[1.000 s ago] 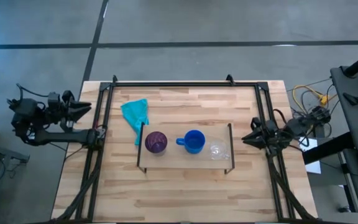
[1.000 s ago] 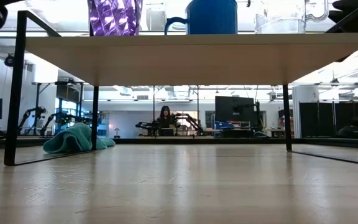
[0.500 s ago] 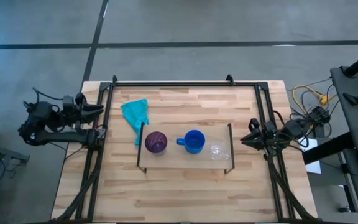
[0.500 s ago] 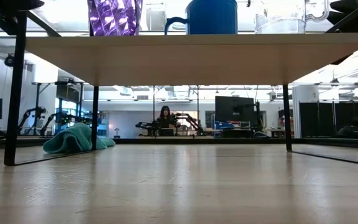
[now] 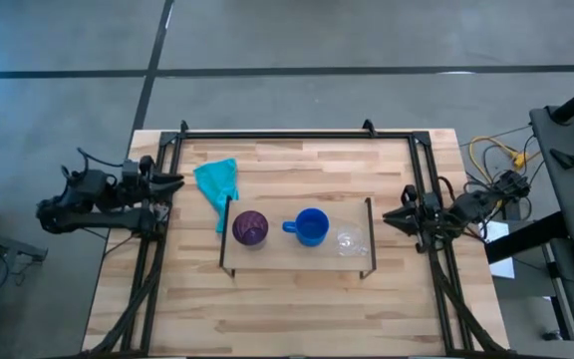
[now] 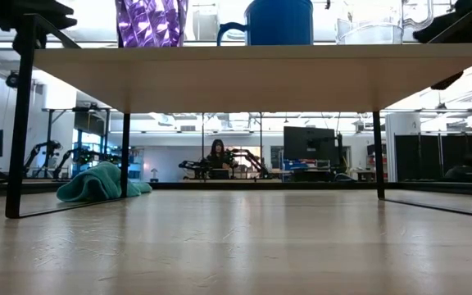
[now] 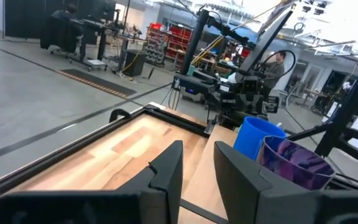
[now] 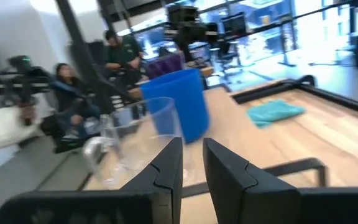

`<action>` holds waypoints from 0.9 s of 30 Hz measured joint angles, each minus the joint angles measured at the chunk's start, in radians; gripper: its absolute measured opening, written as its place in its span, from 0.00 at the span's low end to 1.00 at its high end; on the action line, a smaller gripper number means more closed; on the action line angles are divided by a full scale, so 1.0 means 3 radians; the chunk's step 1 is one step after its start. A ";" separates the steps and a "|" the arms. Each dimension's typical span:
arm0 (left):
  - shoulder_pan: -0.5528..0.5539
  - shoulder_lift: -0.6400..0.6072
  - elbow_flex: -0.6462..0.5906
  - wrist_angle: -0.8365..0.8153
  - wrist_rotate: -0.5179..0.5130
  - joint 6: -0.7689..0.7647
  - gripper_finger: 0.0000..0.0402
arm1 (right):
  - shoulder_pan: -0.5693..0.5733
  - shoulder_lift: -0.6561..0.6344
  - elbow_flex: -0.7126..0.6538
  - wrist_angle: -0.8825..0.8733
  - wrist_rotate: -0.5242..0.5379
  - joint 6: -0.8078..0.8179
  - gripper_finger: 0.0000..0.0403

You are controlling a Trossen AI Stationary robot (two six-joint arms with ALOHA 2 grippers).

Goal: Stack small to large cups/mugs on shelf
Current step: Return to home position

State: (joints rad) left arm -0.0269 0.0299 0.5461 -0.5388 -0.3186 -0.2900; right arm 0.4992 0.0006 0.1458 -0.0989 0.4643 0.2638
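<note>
- Not done yet: small clear glass cup (image 5: 347,241), blue mug (image 5: 310,227), purple cup (image 5: 249,229) lined up on the shelf (image 5: 277,256).
- Nested stacking not done.
- Left gripper (image 5: 170,181) beyond the shelf's purple-cup end, fingers slightly spread, empty.
- Right gripper (image 5: 391,216) just past its glass end, same.

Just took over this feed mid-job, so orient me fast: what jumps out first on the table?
Three vessels stand in a row on the shelf: the purple cup at its left end, the blue mug in the middle, the clear glass cup at its right end, none nested. A teal cloth lies on the table behind the shelf's left end. The left gripper and right gripper sit at opposite table edges, each with a narrow finger gap, holding nothing.
</note>
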 joint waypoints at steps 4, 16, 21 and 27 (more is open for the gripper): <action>0.0000 0.0000 -0.0130 0.0148 0.0000 -0.0001 0.19 | 0.0000 0.0000 -0.0025 -0.0023 0.0252 -0.0065 0.15; 0.0002 -0.0001 -0.0537 0.0504 -0.0014 -0.0005 0.19 | 0.0000 0.0000 -0.0120 -0.0017 0.0986 -0.0136 0.15; 0.0003 -0.0002 -0.0709 0.0739 -0.0030 0.0015 0.19 | -0.0001 -0.0001 -0.0129 -0.0075 0.1108 -0.0105 0.15; 0.0003 -0.0003 -0.0939 0.0949 -0.0067 0.0018 0.19 | -0.0001 0.0001 -0.0261 -0.0130 0.1107 0.0137 0.15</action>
State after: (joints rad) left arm -0.0261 0.0291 0.2642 -0.2540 -0.3387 -0.2847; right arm 0.4988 0.0008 0.0674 -0.1378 0.7964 0.3050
